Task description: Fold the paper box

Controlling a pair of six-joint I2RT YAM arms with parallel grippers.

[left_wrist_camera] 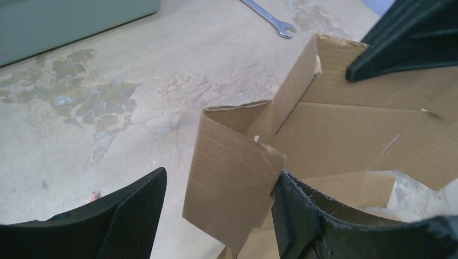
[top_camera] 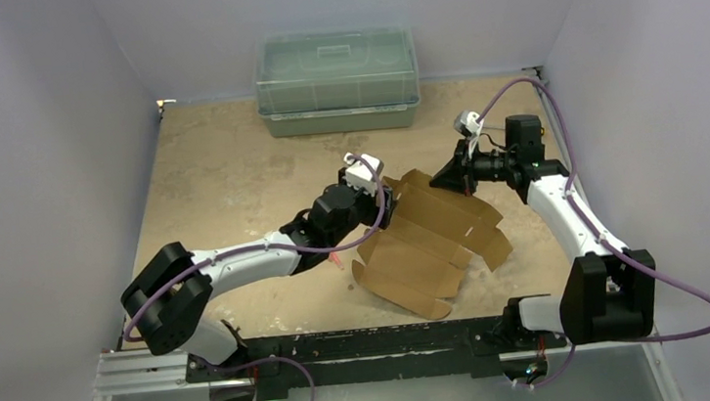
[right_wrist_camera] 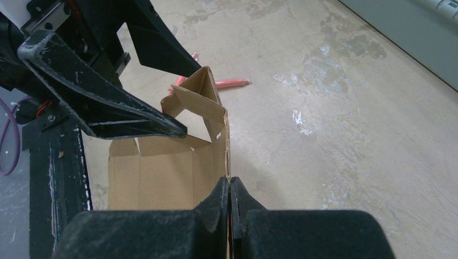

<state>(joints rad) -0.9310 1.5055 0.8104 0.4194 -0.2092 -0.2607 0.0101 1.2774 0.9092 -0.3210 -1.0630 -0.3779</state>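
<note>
**Paper box**: brown cardboard, partly folded, with several panels and flaps raised at angles. It sits on the table right of centre, nearer the near edge than the far edge.

**Left gripper**: fingers spread wide. One upright flap of the box stands between them. The flap's edge lies against the finger on the right of the wrist view and is clear of the other finger. It may only be brushing that finger rather than pressing on it; the view is too close to say.

**Right gripper**: fingers closed together, pinching the thin edge of a raised panel at the far side of the box, near the left gripper.

**Green bin**: lidded, at the middle of the far edge, well apart from the box.

**Wrench**: flat on the table beyond the box.

**Red stick**: lying on the table just beside the box.
</note>
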